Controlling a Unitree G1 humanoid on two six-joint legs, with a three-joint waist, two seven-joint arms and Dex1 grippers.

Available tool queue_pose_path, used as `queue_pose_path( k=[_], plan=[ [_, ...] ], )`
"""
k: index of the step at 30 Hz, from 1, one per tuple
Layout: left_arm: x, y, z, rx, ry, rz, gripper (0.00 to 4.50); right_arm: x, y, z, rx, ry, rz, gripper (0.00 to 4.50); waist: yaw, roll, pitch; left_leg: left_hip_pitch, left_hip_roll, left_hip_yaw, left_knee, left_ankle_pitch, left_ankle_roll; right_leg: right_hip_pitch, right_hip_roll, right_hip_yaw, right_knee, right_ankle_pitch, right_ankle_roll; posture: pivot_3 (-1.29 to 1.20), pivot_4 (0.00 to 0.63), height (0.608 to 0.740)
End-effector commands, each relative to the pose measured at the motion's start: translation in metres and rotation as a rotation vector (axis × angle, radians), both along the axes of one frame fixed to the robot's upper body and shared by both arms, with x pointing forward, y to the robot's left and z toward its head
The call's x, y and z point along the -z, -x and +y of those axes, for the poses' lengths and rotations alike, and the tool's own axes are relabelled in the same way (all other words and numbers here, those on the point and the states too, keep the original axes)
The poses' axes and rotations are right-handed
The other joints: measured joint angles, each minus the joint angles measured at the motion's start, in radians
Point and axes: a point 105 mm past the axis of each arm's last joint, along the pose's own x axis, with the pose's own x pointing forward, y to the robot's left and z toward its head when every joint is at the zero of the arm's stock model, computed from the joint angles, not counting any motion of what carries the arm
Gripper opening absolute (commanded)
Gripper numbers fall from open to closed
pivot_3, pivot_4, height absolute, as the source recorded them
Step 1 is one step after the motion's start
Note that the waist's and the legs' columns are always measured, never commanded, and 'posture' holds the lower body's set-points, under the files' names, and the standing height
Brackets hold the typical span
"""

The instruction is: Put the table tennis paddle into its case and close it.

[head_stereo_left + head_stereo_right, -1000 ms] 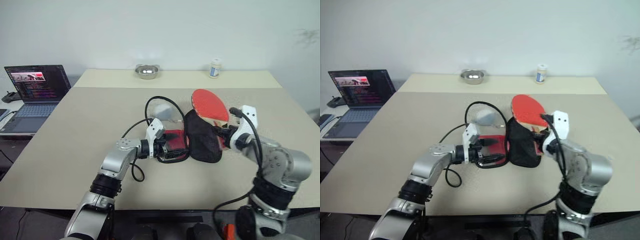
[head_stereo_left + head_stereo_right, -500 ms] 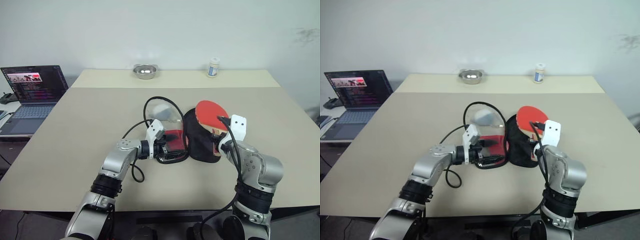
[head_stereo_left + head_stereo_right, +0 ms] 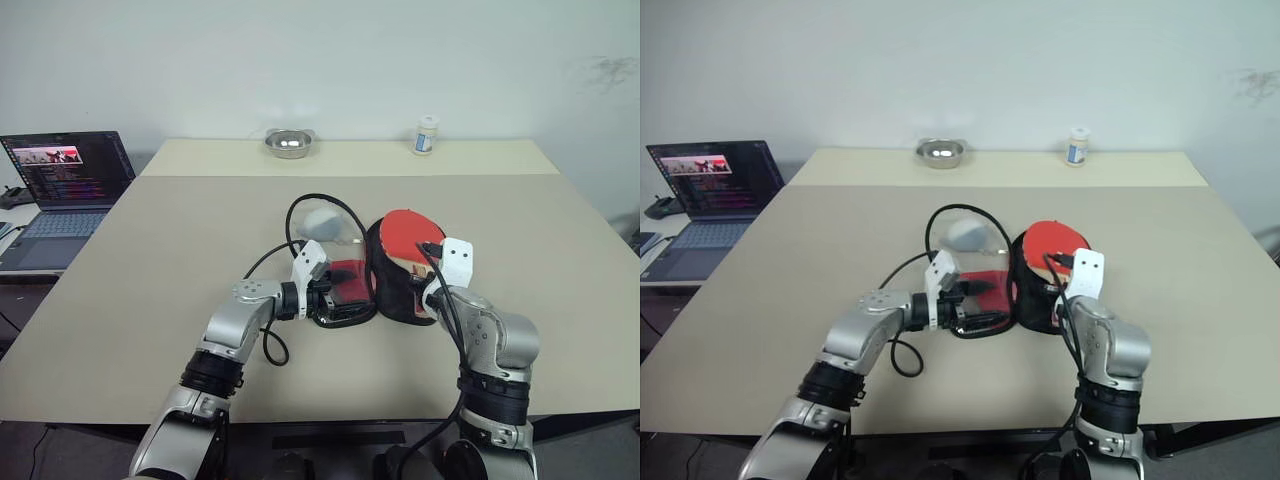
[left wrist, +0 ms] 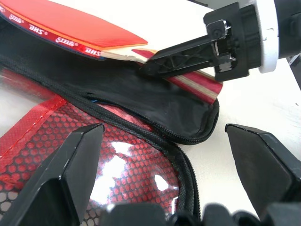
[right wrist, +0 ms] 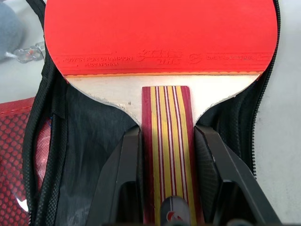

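Lowered, the paddle (image 5: 160,56) now lies in the open case (image 5: 84,155).

— What colours on the table tennis paddle (image 5: 160,35)?
— Bright red rubber, pale wood below it; the handle between the right gripper (image 5: 167,160) fingers is striped dark red and yellow.
— And the case (image 4: 155,101)?
— Black fabric and zipper by that handle — its flap before the left gripper (image 4: 164,155) is red under black honeycomb mesh.
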Motion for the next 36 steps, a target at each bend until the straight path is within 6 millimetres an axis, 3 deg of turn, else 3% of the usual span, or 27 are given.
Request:
queue_pose_path(
  k=[1, 9, 15, 19, 24, 30, 36],
  plan=[
    [-0.011, 0.002, -0.003, 0.016, 0.006, -0.053, 4.50, -0.004, 0.000, 0.014, -0.022, -0.047, -0.031, 1.10, 0.000, 0.000, 0.000, 0.000, 0.000, 0.000, 0.000, 0.000, 0.000, 0.000, 0.000, 0.000, 0.000, 0.000, 0.000, 0.00, 0.150, 0.740],
    [-0.011, 0.004, -0.003, 0.017, 0.003, -0.052, 4.50, -0.001, 0.000, 0.019, -0.041, -0.045, -0.022, 1.10, 0.000, 0.000, 0.000, 0.000, 0.000, 0.000, 0.000, 0.000, 0.000, 0.000, 0.000, 0.000, 0.000, 0.000, 0.000, 0.00, 0.150, 0.740],
    [-0.010, 0.003, 0.001, 0.009, -0.003, -0.052, 4.50, -0.006, 0.005, 0.026, -0.055, -0.048, -0.042, 3.03, 0.000, 0.000, 0.000, 0.000, 0.001, 0.000, 0.000, 0.000, 0.000, 0.000, 0.000, 0.000, 0.000, -0.002, 0.004, 0.00, 0.150, 0.740],
    [-0.010, 0.004, 0.003, 0.006, -0.006, -0.052, 4.50, -0.024, 0.010, 0.025, -0.083, 0.013, -0.119, 4.49, 0.000, 0.000, 0.000, 0.000, 0.001, 0.000, -0.001, 0.000, 0.000, 0.000, 0.000, 0.000, -0.001, -0.002, 0.004, 0.00, 0.150, 0.740],
    [-0.009, 0.007, 0.015, -0.007, -0.011, -0.047, 4.50, -0.062, 0.030, 0.019, -0.250, 0.169, -0.293, 4.49, 0.000, 0.000, 0.000, -0.001, 0.000, 0.000, -0.001, 0.000, 0.000, 0.000, 0.000, 0.000, -0.002, -0.003, 0.004, 0.00, 0.150, 0.740],
    [-0.009, 0.013, 0.036, -0.027, -0.011, -0.037, 4.50, -0.077, 0.060, -0.005, -0.493, 0.294, -0.346, 4.49, 0.002, -0.001, 0.001, -0.001, 0.001, -0.001, -0.001, 0.000, 0.000, 0.000, 0.000, -0.001, -0.004, -0.003, 0.005, 0.00, 0.150, 0.740],
    [0.001, 0.022, 0.080, -0.038, -0.086, 0.016, 4.50, -0.105, 0.087, -0.025, -0.717, 0.283, -0.381, 4.49, 0.000, -0.003, 0.002, 0.000, 0.003, -0.002, -0.002, 0.000, 0.000, 0.000, 0.000, -0.002, -0.004, -0.003, 0.005, 0.00, 0.150, 0.740]
  ],
)
